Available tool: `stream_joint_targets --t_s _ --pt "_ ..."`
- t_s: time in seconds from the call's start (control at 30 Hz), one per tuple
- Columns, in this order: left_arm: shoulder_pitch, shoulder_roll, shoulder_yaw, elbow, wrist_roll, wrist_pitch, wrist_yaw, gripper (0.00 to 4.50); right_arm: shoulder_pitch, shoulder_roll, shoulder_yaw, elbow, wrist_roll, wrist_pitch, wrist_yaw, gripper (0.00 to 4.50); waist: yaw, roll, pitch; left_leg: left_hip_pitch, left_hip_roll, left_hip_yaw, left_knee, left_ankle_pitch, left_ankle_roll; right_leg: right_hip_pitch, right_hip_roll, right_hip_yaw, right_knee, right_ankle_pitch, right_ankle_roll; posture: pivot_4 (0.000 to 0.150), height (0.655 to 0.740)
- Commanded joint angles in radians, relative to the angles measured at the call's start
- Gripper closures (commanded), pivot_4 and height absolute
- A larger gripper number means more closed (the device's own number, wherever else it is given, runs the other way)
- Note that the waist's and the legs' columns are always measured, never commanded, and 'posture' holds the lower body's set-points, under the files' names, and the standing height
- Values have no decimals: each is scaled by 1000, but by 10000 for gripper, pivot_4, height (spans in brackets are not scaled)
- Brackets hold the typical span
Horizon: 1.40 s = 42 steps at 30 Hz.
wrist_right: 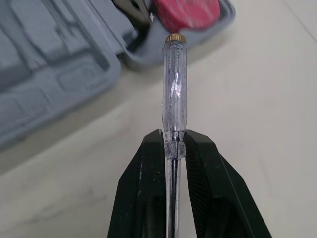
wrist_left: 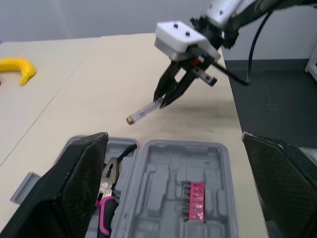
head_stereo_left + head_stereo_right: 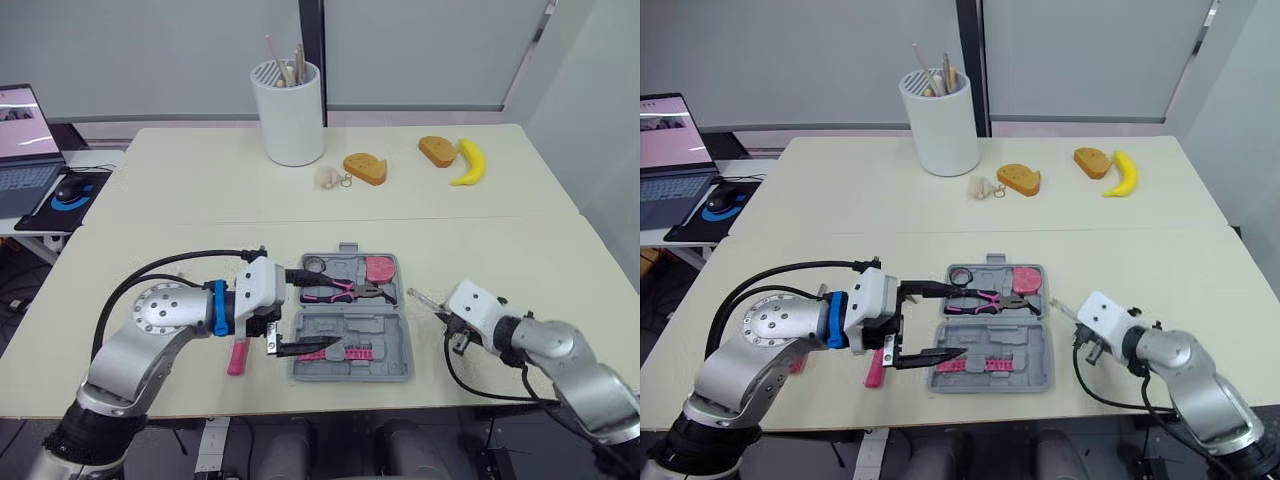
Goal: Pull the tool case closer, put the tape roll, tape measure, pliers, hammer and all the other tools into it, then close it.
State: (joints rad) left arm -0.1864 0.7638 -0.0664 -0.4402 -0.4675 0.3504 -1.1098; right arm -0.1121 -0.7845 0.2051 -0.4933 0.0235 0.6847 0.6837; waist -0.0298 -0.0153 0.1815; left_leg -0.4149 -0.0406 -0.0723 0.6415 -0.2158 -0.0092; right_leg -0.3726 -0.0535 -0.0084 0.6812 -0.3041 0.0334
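**Head views.** An open grey tool case (image 3: 392,335) lies at lower centre of the surface (image 3: 200,200), with pliers (image 3: 340,291) in its upper half. The left gripper (image 3: 326,308), fingers spread wide, hovers over the case's left part. A pink-handled tool (image 3: 237,357) lies just left of the case. At lower right, the right gripper (image 3: 443,314) pinches a clear-handled screwdriver (image 3: 424,299).

**Left wrist view.** At upper centre, the right gripper (image 2: 171,96) holds the screwdriver (image 2: 143,111). At the bottom, the case (image 2: 218,153) shows a pink bit rack (image 2: 194,201).

**Right wrist view.** The gripper (image 1: 173,141) clamps the screwdriver (image 1: 175,94), whose brass cap points toward the case (image 1: 49,54).
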Motion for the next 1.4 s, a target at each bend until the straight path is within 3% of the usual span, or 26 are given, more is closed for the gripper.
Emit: stream_joint_targets --t_s 0.03,0.3,0.67,1.07,1.4 --pt "26 30 71 23 -13 -60 -41 0 -107 -28 85 -72 13 30 110 41880 2 0 0 0 0 0 0 0 0 0 0 0 0 0 0 1500 7400" --pt "80 127 177 25 -75 -45 -125 0 -357 71 362 -25 -99 87 158 41880 1 -1 1 -1 -1 0 1 0 0 -1 -1 0 -1 0 0 1500 7400" --pt "78 198 223 76 -72 -30 -157 0 -504 236 551 159 -210 28 184 41880 1 -1 1 -1 -1 -1 0 0 0 -2 -1 0 0 0 -1 1500 7400" --pt "157 227 247 105 -36 -105 -210 0 -546 326 599 325 -331 -104 189 41880 1 -1 1 -1 -1 -1 0 0 -1 -3 -1 0 0 0 -1 1500 7400" --pt "159 220 245 118 -34 -123 -216 0 -540 351 586 346 -385 -118 196 41880 1 -1 1 -1 -1 -1 0 0 -1 -3 -1 0 1 0 -1 1500 7400"
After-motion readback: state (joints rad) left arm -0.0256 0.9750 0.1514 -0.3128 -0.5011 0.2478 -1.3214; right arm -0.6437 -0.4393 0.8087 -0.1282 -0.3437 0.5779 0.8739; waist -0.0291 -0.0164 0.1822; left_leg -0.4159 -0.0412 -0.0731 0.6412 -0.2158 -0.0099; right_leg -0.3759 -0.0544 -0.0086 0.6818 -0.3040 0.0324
